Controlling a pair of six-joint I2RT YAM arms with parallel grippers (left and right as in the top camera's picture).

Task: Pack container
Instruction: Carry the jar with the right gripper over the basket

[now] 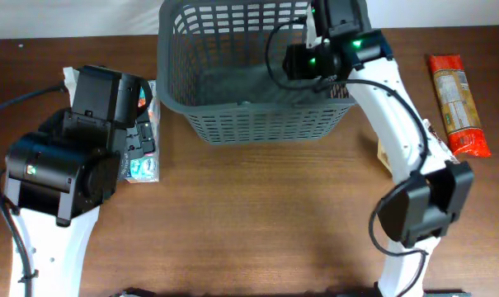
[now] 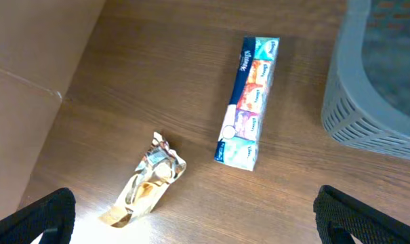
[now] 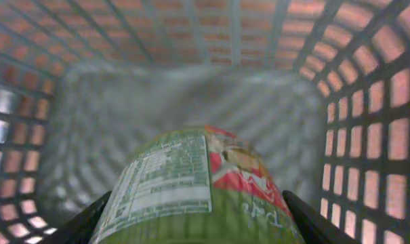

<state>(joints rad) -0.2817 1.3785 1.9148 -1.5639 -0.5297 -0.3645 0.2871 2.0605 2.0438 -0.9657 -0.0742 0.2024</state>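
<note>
Overhead: a large dark grey plastic shopping basket [image 1: 257,124] with lattice-slotted sides is seen at the far centre of the brown wooden table [image 1: 257,214], upright, open side up. The white right arm [image 1: 402,124] is reached over the basket's right rim, with its black wrist end inside the right part; what is carried cannot be told from here. The left arm [image 1: 59,173] is positioned at the left, partly over a long multi-pack of pocket tissues [image 1: 146,157] that is laid just left of the basket. A long orange-red packet [image 1: 457,103] is laid on the table to the right, well apart from the basket. Left wrist: the left gripper [image 2: 191,203] is spread wide and released, with nothing between the black fingers [image 2: 35,217]; bare wood is seen below it. The tissue pack is seen lengthwise ahead, flat on the table, near the basket's corner but not touching. A crumpled gold foil wrapper [image 2: 147,186] is seen beside the tissue pack, apart from it. Right wrist: the right gripper [image 3: 201,227] is clamped on a green cylindrical canister [image 3: 184,183] with a white nutrition label and red print, one finger on each side. The canister is held inside the basket, with lattice walls on all sides and the solid grey bottom ahead. Contact with the bottom cannot be told.
</note>
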